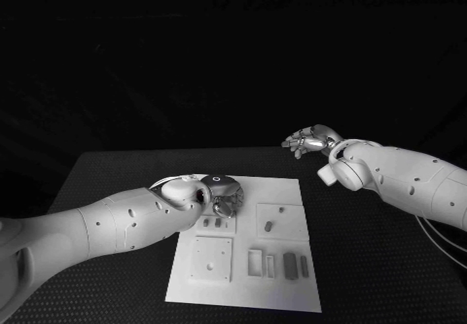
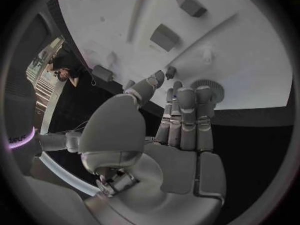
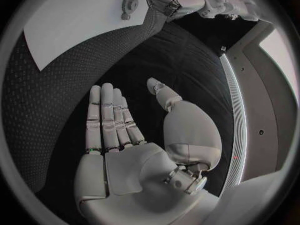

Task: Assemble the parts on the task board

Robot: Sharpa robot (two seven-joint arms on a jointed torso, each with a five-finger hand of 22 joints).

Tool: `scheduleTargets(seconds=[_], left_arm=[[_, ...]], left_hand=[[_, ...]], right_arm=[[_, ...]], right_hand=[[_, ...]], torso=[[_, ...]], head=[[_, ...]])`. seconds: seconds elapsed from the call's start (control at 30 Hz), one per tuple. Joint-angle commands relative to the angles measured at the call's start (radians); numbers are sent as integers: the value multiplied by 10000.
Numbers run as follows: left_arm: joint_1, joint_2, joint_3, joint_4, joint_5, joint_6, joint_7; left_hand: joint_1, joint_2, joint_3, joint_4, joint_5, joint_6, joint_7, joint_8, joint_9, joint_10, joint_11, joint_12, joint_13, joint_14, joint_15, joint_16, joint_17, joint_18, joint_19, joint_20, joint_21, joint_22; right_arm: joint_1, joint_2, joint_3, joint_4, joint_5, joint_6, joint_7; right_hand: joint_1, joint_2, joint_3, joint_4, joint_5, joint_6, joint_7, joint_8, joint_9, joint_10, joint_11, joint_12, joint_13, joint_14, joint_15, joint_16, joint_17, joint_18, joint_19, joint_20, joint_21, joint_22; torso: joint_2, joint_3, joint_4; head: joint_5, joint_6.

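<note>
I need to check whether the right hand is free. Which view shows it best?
The right wrist view: the right hand lies flat, fingers straight, holding nothing above the table. The head view shows it small, far off; the left wrist view doesn't help.

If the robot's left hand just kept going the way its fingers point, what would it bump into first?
Probably the task board: in the left wrist view the left hand has its fingertips aimed at the white plate, near a round ribbed part. How far off is unclear.
</note>
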Motion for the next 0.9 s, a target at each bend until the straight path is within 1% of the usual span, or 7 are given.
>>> scheduleTargets(seconds=[0.03, 0.33, 0.47, 0.63, 0.73, 0.77, 0.9], left_arm=[[-22, 54, 1, -65, 25, 182, 108], [-86, 165, 0, -297, 25, 166, 102], [-88, 172, 0, -338, 25, 309, 103], [-92, 198, -6, -386, 6, 487, 106], [-117, 229, -12, -439, -6, 418, 99], [-126, 237, -14, -458, -10, 378, 98], [-177, 281, -17, -532, -3, 248, 123]], left_hand=[[-7, 137, 4, 25, 38, 95, 12, 26, -15, -53, 41, -98, -39, 6, 101, 33, 14, 434, -88, 7, -5, 192], [61, 356, 61, -44, 71, 256, 71, 73, -30, 94, 24, -144, -67, 32, 86, 69, 29, 463, -106, 17, 9, 194], [71, 373, 67, -55, 73, 273, 73, 78, -31, 114, 20, -144, -67, 35, 83, 72, 30, 464, -106, 16, 12, 195], [111, 427, 87, -90, 76, 366, 77, 120, -21, 198, 3, -122, -59, 67, 66, 102, 43, 468, -107, 11, 18, 196], [114, 437, 88, -93, 76, 391, 76, 132, -17, 231, -2, -108, -52, 73, 62, 109, 45, 467, -109, 11, 19, 197], [135, 507, 102, -108, 80, 556, 63, 214, 12, 448, -41, -11, -8, 108, 28, 149, 63, 461, -124, 9, 20, 199], [147, 622, 115, -162, 108, 688, 21, 250, 7, 617, -84, 12, 5, 130, -17, 197, 86, 445, -121, -16, 45, 202]], right_arm=[[-4, -14, 3, 36, -14, 146, 77], [-4, -12, 3, 52, -14, 138, 82], [-4, -12, 3, 44, -14, 140, 82], [-4, -11, 3, 45, -14, 144, 84], [-4, -7, 3, 51, -14, 146, 86], [-4, -7, 3, 53, -14, 145, 86], [-4, -5, 3, 53, -14, 146, 88]], right_hand=[[-63, 55, -14, 28, 53, -62, 139, 42, -16, -51, -11, 42, -13, -69, 25, 22, -14, 81, 40, 56, -50, 16], [-63, 55, -15, 28, 54, -61, 140, 44, -17, -51, -11, 46, -19, -69, 25, 23, -15, 81, 43, 55, -55, 22], [-63, 55, -15, 28, 54, -61, 140, 44, -17, -51, -11, 46, -19, -68, 25, 23, -15, 81, 43, 55, -55, 22], [-63, 54, -15, 28, 54, -61, 140, 44, -18, -51, -11, 47, -20, -68, 25, 23, -15, 81, 44, 55, -56, 23], [-63, 53, -15, 28, 54, -61, 140, 44, -18, -51, -11, 47, -20, -68, 25, 24, -15, 81, 44, 55, -57, 23], [-63, 53, -15, 28, 54, -61, 140, 45, -18, -51, -11, 47, -21, -68, 25, 24, -15, 81, 44, 55, -57, 23], [-64, 53, -16, 29, 54, -61, 139, 45, -18, -51, -11, 49, -23, -69, 25, 24, -16, 81, 45, 55, -59, 25]], torso=[[6, 3, -6], [-11, 2, 21], [-12, 0, 8], [-10, 2, 14], [-9, -2, 17], [-8, -2, 20], [-7, -5, 18]], head=[[-17, -11], [-39, -24], [-39, -34], [-44, -38], [-47, -39], [-50, -39], [-53, -31]])
